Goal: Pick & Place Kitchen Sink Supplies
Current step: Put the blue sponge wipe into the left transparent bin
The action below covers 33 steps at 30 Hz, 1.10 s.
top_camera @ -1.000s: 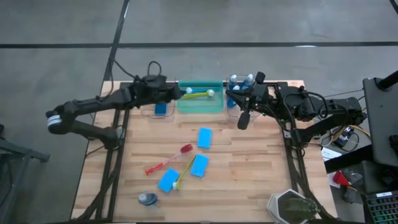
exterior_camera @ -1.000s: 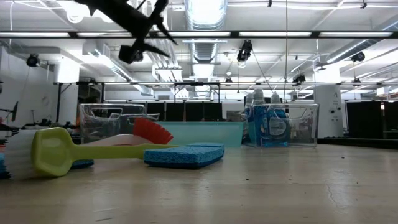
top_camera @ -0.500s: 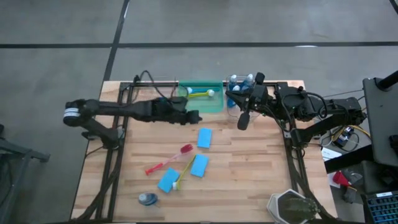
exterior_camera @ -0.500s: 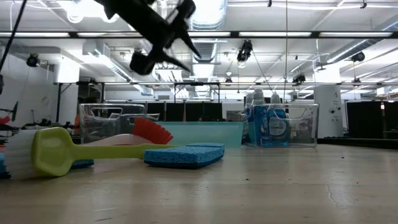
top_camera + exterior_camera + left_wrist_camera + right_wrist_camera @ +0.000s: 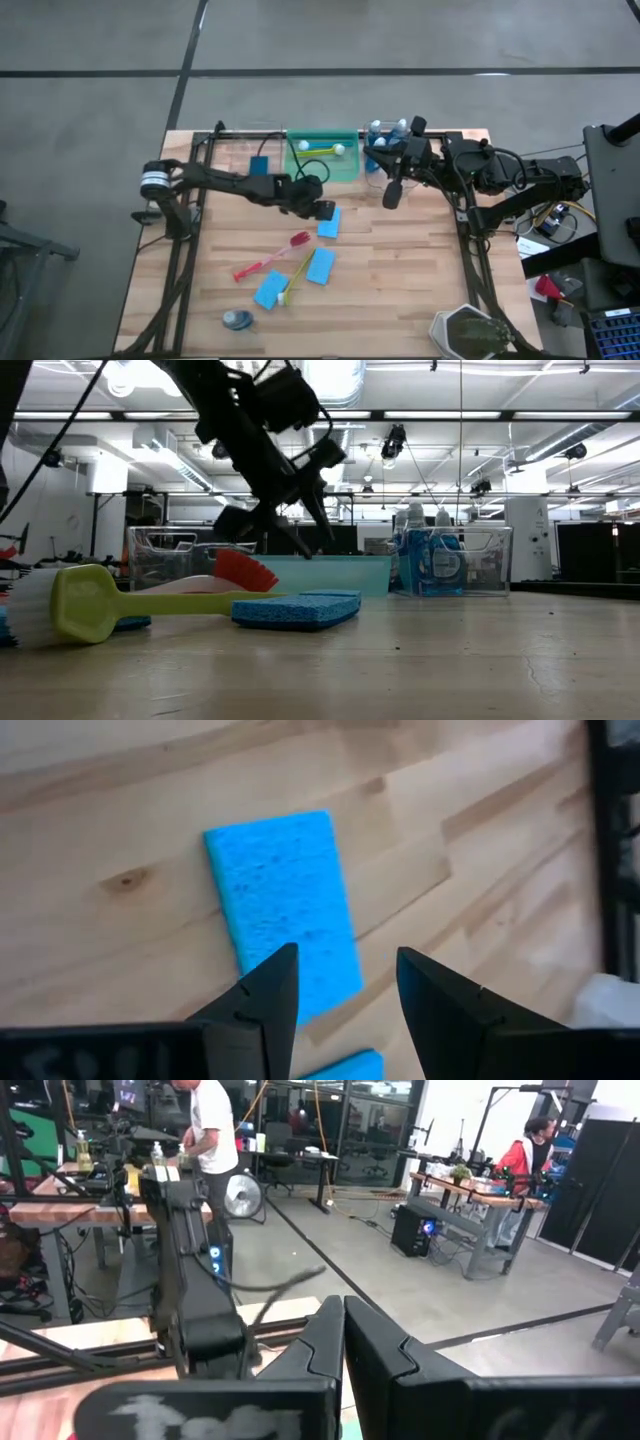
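Sponges, brushes and a bottle lie scattered on the wooden table (image 5: 420, 280). At the left, the left gripper (image 5: 325, 209) hangs over the table's middle with its fingers spread and nothing between them, just above the upper blue sponge (image 5: 329, 222), which lies flat on the wood. Nearer the front edge lie the red brush (image 5: 272, 257), the yellow brush (image 5: 296, 278), two more blue sponges (image 5: 321, 266) (image 5: 269, 290) and a fallen bottle (image 5: 238, 319). At the back, the green bin (image 5: 322, 168) holds a yellow brush, and the clear bin (image 5: 250, 170) beside it holds a blue sponge. To the right, bottles of blue liquid (image 5: 386, 129) stand in another clear bin, and the right gripper (image 5: 392, 195) waits beside them, fingers pressed together, holding nothing.
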Tool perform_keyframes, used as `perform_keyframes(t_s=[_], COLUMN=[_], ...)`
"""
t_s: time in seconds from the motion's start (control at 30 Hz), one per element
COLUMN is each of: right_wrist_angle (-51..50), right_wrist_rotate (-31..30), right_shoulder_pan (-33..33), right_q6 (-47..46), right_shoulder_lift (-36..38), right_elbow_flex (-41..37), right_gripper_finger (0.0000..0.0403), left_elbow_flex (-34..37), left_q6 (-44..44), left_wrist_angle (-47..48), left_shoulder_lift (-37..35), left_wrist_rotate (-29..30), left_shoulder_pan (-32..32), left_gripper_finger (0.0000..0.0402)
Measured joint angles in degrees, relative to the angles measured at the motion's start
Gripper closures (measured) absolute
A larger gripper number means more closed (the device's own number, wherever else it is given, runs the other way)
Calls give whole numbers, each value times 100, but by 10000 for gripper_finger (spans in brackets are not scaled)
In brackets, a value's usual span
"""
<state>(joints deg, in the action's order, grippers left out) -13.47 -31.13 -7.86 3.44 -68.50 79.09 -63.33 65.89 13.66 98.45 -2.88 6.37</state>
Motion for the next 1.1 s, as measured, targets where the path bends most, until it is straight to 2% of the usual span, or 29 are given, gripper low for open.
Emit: perform_keyframes(t_s=[0.33, 0.53, 1.1], right_wrist_angle=[-9, -41, -265], right_wrist_rotate=[1, 1, 3], right_shoulder_pan=[0, 0, 0], right_q6=[23, 24, -2], right_shoulder_lift=[92, 95, 95], right_elbow_flex=[0, 0, 0], right_gripper_finger=[394, 394, 394], left_elbow_flex=[0, 0, 82], left_q6=[-337, -243, -285], left_wrist_angle=[79, 88, 1], left_shoulder_lift=[369, 482, 674], left_wrist_rotate=[46, 246, 299], left_shoulder_pan=[-11, -11, -11], left_gripper_finger=[242, 242, 242])
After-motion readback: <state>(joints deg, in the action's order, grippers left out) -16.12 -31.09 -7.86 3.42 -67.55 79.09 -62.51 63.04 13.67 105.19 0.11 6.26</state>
